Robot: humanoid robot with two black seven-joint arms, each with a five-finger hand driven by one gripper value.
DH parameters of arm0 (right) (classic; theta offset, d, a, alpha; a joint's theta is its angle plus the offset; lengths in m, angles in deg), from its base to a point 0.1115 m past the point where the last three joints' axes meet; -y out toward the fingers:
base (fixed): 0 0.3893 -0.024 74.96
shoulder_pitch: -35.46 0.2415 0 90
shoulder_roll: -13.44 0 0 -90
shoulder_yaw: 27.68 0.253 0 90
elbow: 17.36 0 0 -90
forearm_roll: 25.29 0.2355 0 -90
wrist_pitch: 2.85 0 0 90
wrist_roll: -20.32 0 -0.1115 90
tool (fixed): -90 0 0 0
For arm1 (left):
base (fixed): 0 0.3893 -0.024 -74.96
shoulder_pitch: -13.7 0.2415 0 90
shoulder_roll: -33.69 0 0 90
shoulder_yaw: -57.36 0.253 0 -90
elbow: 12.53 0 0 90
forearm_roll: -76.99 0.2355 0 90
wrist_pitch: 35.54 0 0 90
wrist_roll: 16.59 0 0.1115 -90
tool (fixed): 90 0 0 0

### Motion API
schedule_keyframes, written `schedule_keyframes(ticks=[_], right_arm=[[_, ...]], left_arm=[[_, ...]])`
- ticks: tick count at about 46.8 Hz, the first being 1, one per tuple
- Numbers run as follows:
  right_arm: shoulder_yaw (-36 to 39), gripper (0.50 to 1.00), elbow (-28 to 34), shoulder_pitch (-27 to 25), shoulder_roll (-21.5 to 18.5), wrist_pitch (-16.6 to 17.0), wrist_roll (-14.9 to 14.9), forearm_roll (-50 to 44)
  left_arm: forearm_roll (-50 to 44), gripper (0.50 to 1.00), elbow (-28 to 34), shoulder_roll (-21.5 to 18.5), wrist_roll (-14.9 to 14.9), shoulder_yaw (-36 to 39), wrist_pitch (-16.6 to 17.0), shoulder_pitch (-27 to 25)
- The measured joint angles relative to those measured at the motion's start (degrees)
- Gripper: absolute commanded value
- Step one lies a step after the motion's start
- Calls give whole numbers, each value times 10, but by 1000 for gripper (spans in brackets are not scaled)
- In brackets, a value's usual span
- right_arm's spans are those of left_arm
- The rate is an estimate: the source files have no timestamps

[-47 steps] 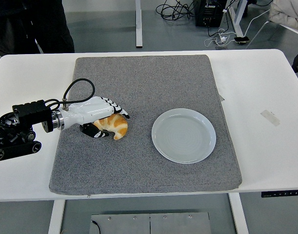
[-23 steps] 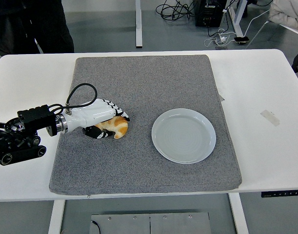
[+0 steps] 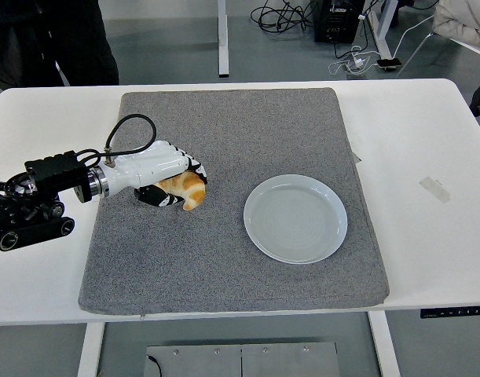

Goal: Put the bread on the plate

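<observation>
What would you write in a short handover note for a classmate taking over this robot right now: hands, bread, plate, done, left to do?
Left hand: shut on the bread, fingers wrapped around it, over the left part of the grey mat.
Right hand: not in view.
Plate: empty, on the mat to the right of the bread.
Done: bread grasped.
Left: carry it right to the plate, set it down, release.

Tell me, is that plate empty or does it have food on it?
Empty. The plate shows only bare surface; the bread is off it, in the left hand.
</observation>
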Motion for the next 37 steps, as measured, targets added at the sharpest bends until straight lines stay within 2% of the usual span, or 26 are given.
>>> schedule_keyframes(ticks=[9, 17, 25, 37], right_arm=[[0, 1000, 0, 0, 0, 0, 0, 0], [0, 1000, 0, 0, 0, 0, 0, 0], [0, 1000, 0, 0, 0, 0, 0, 0], [0, 1000, 0, 0, 0, 0, 0, 0]], left_arm=[[1, 500, 2, -16, 27, -11, 0, -28], [2, 500, 8, -37, 58, -60, 0, -48], [2, 500, 9, -36, 63, -95, 0, -51], [2, 500, 21, -19, 61, -99, -1, -53]])
